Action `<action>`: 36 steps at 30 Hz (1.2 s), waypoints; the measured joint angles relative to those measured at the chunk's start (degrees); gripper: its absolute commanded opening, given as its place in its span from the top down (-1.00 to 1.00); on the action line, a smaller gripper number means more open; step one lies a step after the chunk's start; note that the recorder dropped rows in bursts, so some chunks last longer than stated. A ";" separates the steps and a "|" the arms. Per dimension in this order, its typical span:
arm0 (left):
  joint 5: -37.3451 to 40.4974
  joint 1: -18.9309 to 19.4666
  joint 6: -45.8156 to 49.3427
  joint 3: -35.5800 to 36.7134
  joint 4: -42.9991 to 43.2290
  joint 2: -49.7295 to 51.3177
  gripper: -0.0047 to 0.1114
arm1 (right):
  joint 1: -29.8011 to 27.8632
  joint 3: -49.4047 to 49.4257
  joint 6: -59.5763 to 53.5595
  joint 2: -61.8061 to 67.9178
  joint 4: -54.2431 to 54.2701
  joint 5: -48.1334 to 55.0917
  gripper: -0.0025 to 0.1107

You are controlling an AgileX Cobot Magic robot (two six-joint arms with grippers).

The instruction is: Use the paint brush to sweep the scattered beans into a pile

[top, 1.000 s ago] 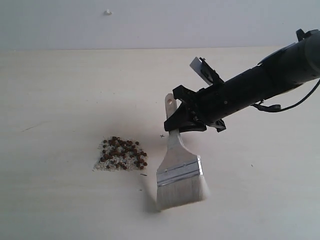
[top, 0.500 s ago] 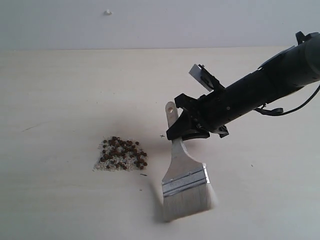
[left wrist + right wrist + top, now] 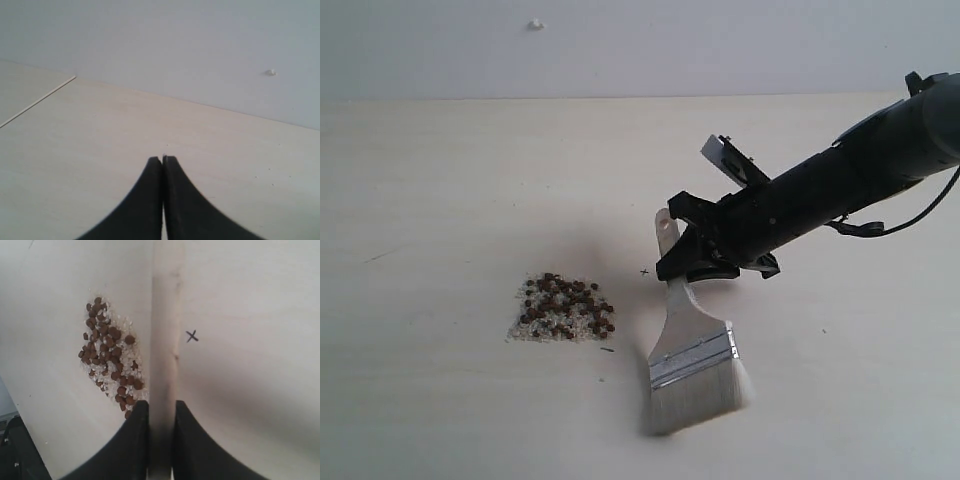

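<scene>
Pale wood bench (image 3: 440, 180) fills most of the scene, and a plain light wall (image 3: 620, 45) stands behind it. On the bench the beans (image 3: 563, 305) lie together in one small, tight heap, left of the middle in the exterior view. They are small, round and red-brown, and they are mixed with whitish crumbs (image 3: 532, 326) that show mostly at the lower left edge of the heap.

To the right of the heap, near but not touching it, is the paint brush (image 3: 690, 350). It is tilted: the wooden handle with the hole points up and away, and the silver band and the off-white bristles are at the low end, toward the camera. The bristles look blurred, and I cannot tell if their tips touch the bench.

The right end effector (image 3: 692, 262) holds the brush by the handle, between the hole and the band. In the right wrist view its two black fingers press on both sides of the handle, and the beans lie just beside the handle. A small pen cross mark (image 3: 644, 271) is on the bench between the heap and the handle.

The left end effector (image 3: 162, 162) appears only in the left wrist view. Its fingers are closed against each other with nothing between them, over bare bench. A small white bump (image 3: 535, 23) is on the wall.
</scene>
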 measured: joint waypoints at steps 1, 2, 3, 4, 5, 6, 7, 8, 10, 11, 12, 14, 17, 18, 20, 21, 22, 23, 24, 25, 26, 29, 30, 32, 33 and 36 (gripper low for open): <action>0.00 0.00 0.00 0.00 0.00 0.00 0.92 | 0.00 0.00 0.00 0.00 0.00 -0.30 0.62; 0.00 0.00 0.00 0.00 0.00 0.00 0.92 | 0.00 0.00 0.00 0.00 0.00 -0.74 0.55; 0.00 0.00 0.00 0.00 0.00 0.00 0.92 | 0.00 0.00 0.00 0.00 -0.44 -1.61 0.51; 0.00 0.00 0.00 0.00 0.00 0.00 0.92 | 0.00 0.00 0.00 0.00 -0.86 -2.23 0.45; 0.00 0.00 0.00 0.00 0.00 0.00 0.92 | 0.00 0.00 0.00 0.10 -1.23 -2.89 0.41; 0.00 0.00 0.00 0.00 0.00 0.00 0.92 | 0.00 0.00 0.00 0.22 -1.38 -3.42 0.38; 0.00 0.00 0.00 0.00 0.00 0.00 0.92 | 0.00 0.00 0.00 0.22 -1.48 -3.82 0.36; 0.00 0.00 0.00 0.00 0.00 0.00 0.92 | 0.00 0.00 0.00 0.22 -1.61 -4.48 0.35; 0.00 0.00 0.00 0.00 0.00 0.00 0.92 | 0.00 0.00 0.00 0.22 -1.61 -5.61 0.35; 0.00 0.00 0.00 0.00 0.00 0.00 0.92 | 0.00 0.00 0.00 0.22 -1.69 -6.43 0.35; 0.00 0.00 0.00 0.00 0.00 0.00 0.92 | 0.00 0.00 0.00 0.22 -1.84 -7.34 0.35; 0.00 0.00 0.00 0.00 0.00 0.00 0.92 | 0.00 0.00 0.00 0.00 -1.84 -9.00 0.35; 0.00 0.00 0.00 0.00 0.00 0.00 0.92 | 0.00 0.00 0.00 -1.03 -1.84 -10.13 0.35; 0.00 0.00 0.00 0.00 0.00 0.00 0.92 | 0.00 0.00 0.00 -1.46 -1.84 -10.54 0.35; 0.00 0.00 0.00 0.00 0.00 0.00 0.92 | 0.00 0.04 0.00 -2.03 -1.95 -11.47 0.35; 0.00 0.00 0.00 0.00 0.00 0.00 0.92 | 0.00 0.04 0.00 -2.56 -2.07 -12.08 0.35; 0.00 0.00 0.00 0.00 0.00 0.00 0.92 | 0.00 0.04 0.00 -2.99 -2.07 -12.54 0.35; 0.00 0.00 0.00 0.00 0.00 0.00 0.92 | 0.00 0.13 0.00 -3.64 -2.07 -13.32 0.35; 0.00 0.00 0.00 0.00 0.00 0.00 0.92 | 0.00 0.13 0.00 -4.46 -2.45 -14.00 0.36; 0.00 0.00 0.00 0.00 0.00 0.00 0.92 | 0.00 0.13 0.00 -5.47 -2.86 -14.65 0.37; 0.00 0.00 0.00 0.00 0.00 0.00 0.92 | 0.00 0.13 0.24 -6.35 -3.27 -15.16 0.40; 0.00 0.00 0.00 0.00 0.00 0.00 0.92 | 0.00 0.13 3.16 -10.80 -6.92 -17.07 0.58; 0.00 0.00 0.00 0.00 0.00 0.00 0.92 | 0.00 0.13 5.05 -12.61 -9.24 -17.94 0.67; 0.00 0.00 0.00 0.00 0.00 0.00 0.92 | 0.00 0.13 9.95 -16.31 -14.97 -19.72 0.88; 0.00 0.00 0.00 0.00 0.00 0.00 0.92 | 0.00 0.13 13.29 -18.48 -18.97 -20.70 0.96; 0.00 0.00 0.00 0.00 0.00 0.00 0.92 | 0.00 0.17 23.27 -25.23 -30.88 -22.82 0.96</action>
